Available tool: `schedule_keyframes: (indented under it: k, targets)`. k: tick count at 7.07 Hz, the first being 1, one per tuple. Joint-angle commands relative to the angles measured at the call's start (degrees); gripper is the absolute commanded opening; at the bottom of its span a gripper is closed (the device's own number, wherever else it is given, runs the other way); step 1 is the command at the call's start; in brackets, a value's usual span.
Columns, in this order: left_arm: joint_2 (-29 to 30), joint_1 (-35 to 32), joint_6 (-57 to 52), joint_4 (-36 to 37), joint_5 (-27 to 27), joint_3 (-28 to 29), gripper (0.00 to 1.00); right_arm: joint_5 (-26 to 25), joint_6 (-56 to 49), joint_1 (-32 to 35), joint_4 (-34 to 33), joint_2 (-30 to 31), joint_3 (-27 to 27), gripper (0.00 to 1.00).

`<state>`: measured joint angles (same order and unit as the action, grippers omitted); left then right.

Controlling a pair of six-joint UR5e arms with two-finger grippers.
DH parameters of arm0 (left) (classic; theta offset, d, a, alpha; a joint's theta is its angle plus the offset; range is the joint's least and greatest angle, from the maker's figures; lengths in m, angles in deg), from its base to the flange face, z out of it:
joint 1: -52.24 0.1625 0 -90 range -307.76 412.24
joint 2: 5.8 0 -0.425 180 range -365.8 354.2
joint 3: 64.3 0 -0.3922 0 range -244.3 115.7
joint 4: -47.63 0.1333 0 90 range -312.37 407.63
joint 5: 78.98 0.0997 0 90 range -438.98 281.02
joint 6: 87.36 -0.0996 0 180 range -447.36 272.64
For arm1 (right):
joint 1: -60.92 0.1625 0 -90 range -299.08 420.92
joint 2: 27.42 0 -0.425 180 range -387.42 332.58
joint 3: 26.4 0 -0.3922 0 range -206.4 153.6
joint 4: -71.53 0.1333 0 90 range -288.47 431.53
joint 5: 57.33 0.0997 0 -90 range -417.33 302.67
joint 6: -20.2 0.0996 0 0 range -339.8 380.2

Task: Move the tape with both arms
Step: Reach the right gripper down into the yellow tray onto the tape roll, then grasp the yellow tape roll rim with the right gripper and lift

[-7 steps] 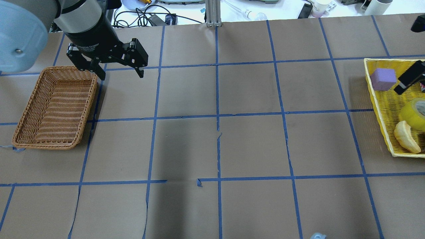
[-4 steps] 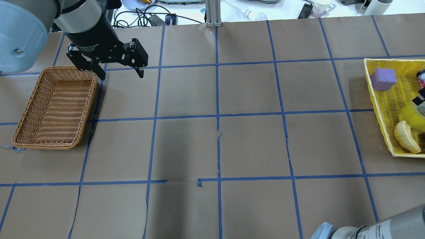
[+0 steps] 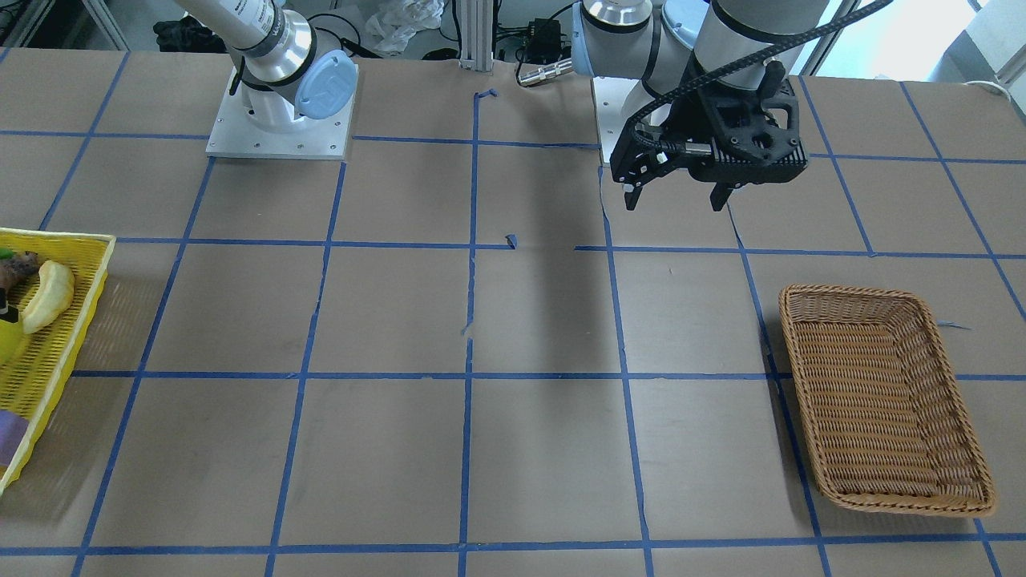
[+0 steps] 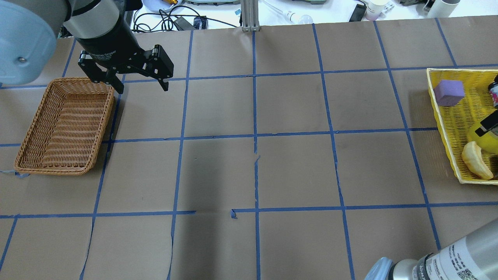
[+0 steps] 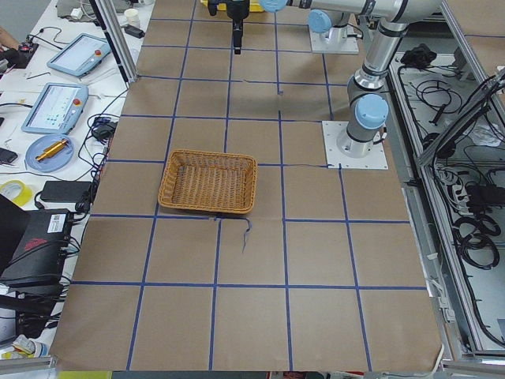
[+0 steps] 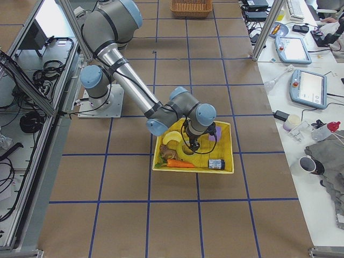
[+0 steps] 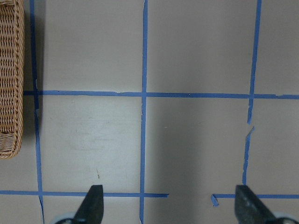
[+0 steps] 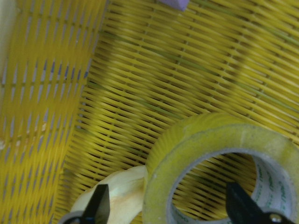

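Observation:
The yellow tape [image 8: 219,158] lies flat in the yellow basket [image 4: 447,128] at the table's right end, next to a pale banana-shaped item [image 4: 475,160]. The tape also shows in the overhead view [image 4: 479,139]. My right gripper [image 8: 169,203] is open and close above the tape. One finger is outside the ring over the banana-shaped item and the other is over the core hole. One of its fingers [image 4: 488,125] shows in the overhead view. My left gripper [image 4: 142,88] is open and empty, in the air beside the wicker basket [image 4: 64,126].
The yellow basket also holds a purple block [image 4: 449,92], a small dark bottle [image 6: 216,163] and an orange carrot-shaped item [image 6: 180,164]. The wicker basket [image 3: 882,401] holds nothing. The right arm's forearm [image 4: 447,260] crosses the near right corner.
My right gripper has moved across the yellow basket from beside the purple block to over the tape, and its forearm has come into view at the bottom right. The left arm has not moved.

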<state>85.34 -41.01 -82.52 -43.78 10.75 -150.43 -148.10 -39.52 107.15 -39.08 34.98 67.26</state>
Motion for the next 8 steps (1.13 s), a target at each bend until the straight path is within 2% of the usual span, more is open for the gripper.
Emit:
schedule_keyframes:
  k: [1, 2, 4, 6, 7, 8]
  targets:
    - [0.00, 0.00, 0.00, 0.00, 0.00, 0.00, 1.00, -1.33, 5.63, -0.08, -1.02, -0.44, 2.05, 0.07]
    - [0.00, 0.00, 0.00, 0.00, 0.00, 0.00, 1.00, -4.73, 6.02, -0.08, -0.76, -0.27, 1.97, 0.00]
    - [0.00, 0.00, 0.00, 0.00, 0.00, 0.00, 1.00, -5.03, 6.20, 0.35, 0.73, 3.66, 1.62, 0.00]
    - [0.00, 0.00, 0.00, 0.00, 0.00, 0.00, 1.00, -4.68, 8.12, 2.10, 6.17, 9.99, 1.44, 0.00]
    - [0.00, 0.09, 0.00, 0.00, -0.09, 0.00, 1.00, -4.33, 9.00, 5.51, 9.15, 14.11, 1.44, 0.00]
    - [0.00, 0.00, 0.00, 0.00, 0.00, 0.00, 1.00, -4.15, 17.45, 10.85, 12.83, 17.28, 1.53, 0.00]
